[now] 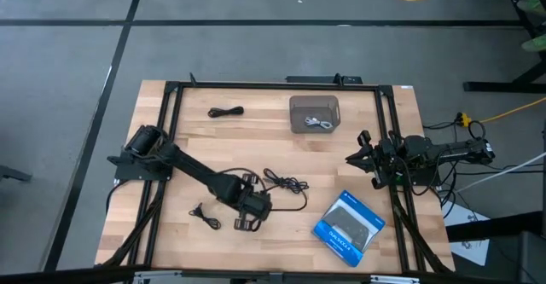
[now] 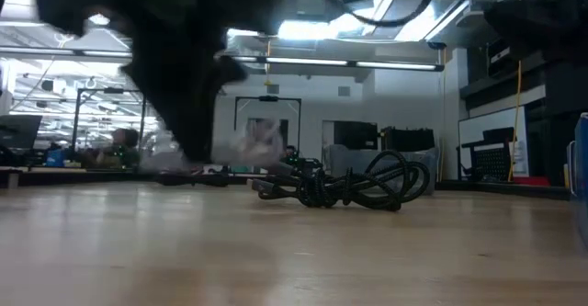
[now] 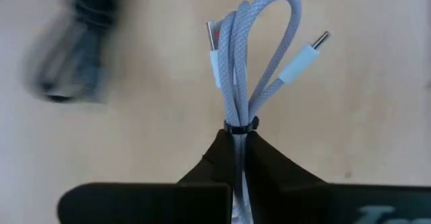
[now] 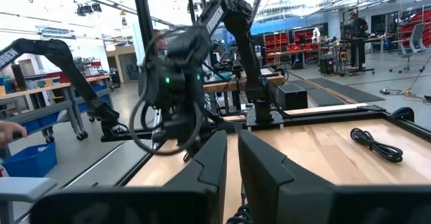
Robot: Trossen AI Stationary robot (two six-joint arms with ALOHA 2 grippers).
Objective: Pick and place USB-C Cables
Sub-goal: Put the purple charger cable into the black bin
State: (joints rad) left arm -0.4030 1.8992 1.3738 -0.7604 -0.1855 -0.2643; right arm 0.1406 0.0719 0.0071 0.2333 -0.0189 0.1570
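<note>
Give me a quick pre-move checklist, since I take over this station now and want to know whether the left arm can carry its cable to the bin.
1. Grip: the left hand is shut on the pale grey-white braided cable, pinched at its black tie. Ok.
2. Connectors: both plugs hang free of the fingers. Ok.
3. Destination: the grey rectangular bin already holds one pale cable, with room beside it. Ok.
4. Path: the tangled black cable lies right beside the left hand; whether it is snagged, cannot tell.
5. Right hand: parked at the table's right edge, clear of the bin. Ok.
6. Lift height above the wood: cannot tell.
</note>
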